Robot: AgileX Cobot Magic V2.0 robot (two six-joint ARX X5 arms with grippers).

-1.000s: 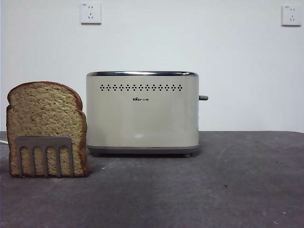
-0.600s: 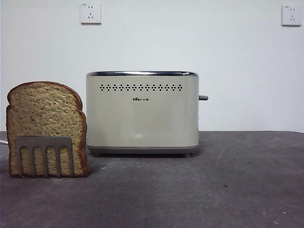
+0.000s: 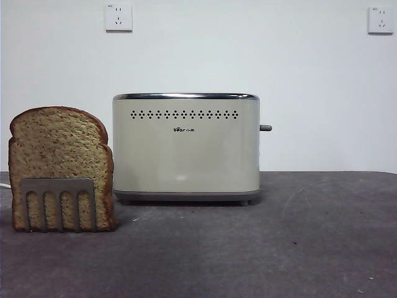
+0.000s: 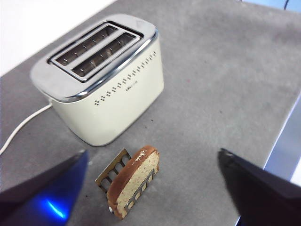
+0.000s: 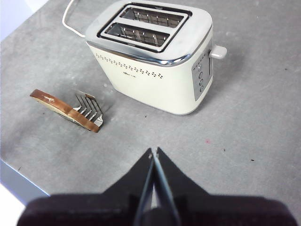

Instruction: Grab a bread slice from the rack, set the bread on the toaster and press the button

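The brown speckled slice of bread (image 3: pixel 59 155) stands upright in the small grey metal rack (image 3: pixel 59 202) at the left of the front view. The cream toaster (image 3: pixel 186 149) stands behind it in the middle, with its lever button (image 3: pixel 265 128) jutting from the right end. In the left wrist view, my left gripper (image 4: pixel 150 188) hangs high above the bread (image 4: pixel 134 179) and rack (image 4: pixel 113 170), jaws wide open; the toaster (image 4: pixel 106 80) shows two empty slots. In the right wrist view, my right gripper (image 5: pixel 154 154) is shut and empty, high above the table, short of the toaster (image 5: pixel 155 61), button (image 5: pixel 217 52) and bread (image 5: pixel 63 110).
Grey table surface (image 3: pixel 279 248) spreads around the toaster. Two white wall sockets (image 3: pixel 118 17) sit on the wall behind. The toaster's white cord (image 4: pixel 21 127) trails off behind it. The table's edge (image 4: pixel 287 127) runs near the left gripper.
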